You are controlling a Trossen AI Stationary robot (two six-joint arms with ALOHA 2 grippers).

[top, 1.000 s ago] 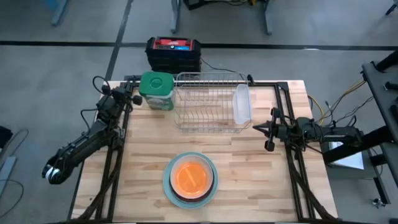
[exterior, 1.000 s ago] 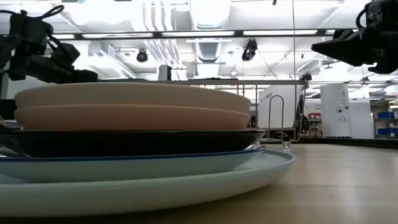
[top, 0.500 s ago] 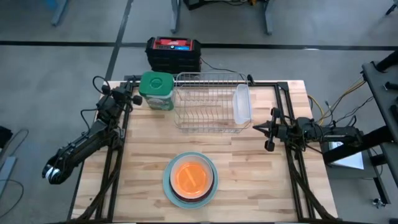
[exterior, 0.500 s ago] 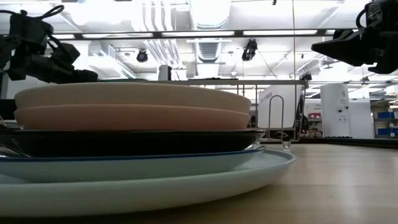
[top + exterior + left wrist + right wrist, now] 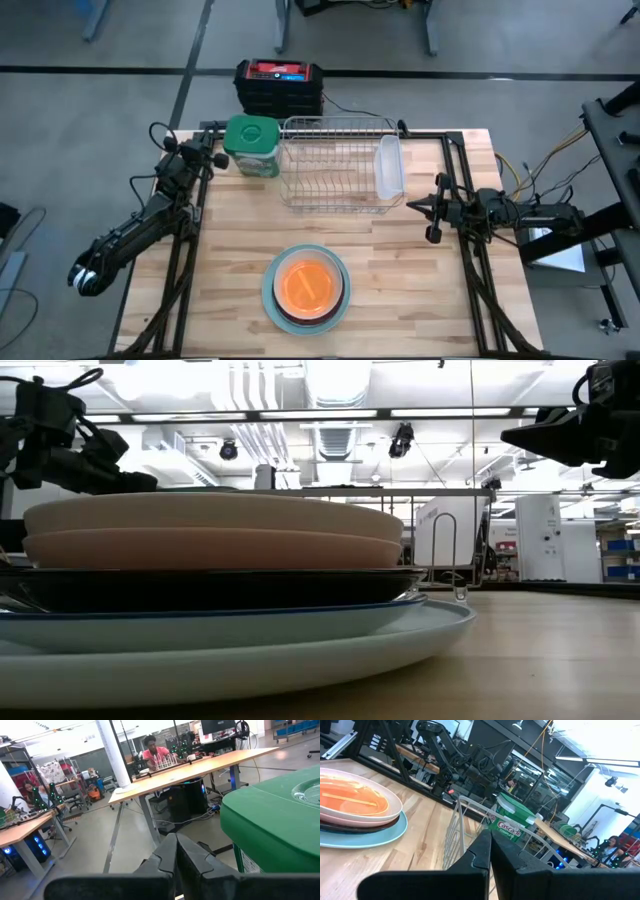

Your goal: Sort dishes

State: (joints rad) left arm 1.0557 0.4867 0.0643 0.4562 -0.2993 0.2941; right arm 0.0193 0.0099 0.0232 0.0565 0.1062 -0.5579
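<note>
A stack of round plates [image 5: 307, 288] rests near the table's near edge, centre: an orange plate on top, a pink one under it, dark ones below, and a larger light blue plate at the bottom. The low view shows the stack [image 5: 210, 590] from the side. The right wrist view shows the stack [image 5: 355, 812] too. My left gripper [image 5: 213, 158] is shut, at the table's far left corner beside the green-lidded jar [image 5: 251, 145]. My right gripper [image 5: 432, 208] is shut, above the table's right side, pointing left.
A wire dish rack [image 5: 335, 165] stands at the table's far middle, with a clear plastic tub [image 5: 389, 166] along its right side. A black and red box [image 5: 279, 86] sits beyond the far edge. Bare wood lies between rack and plates. People sit at benches in the room behind.
</note>
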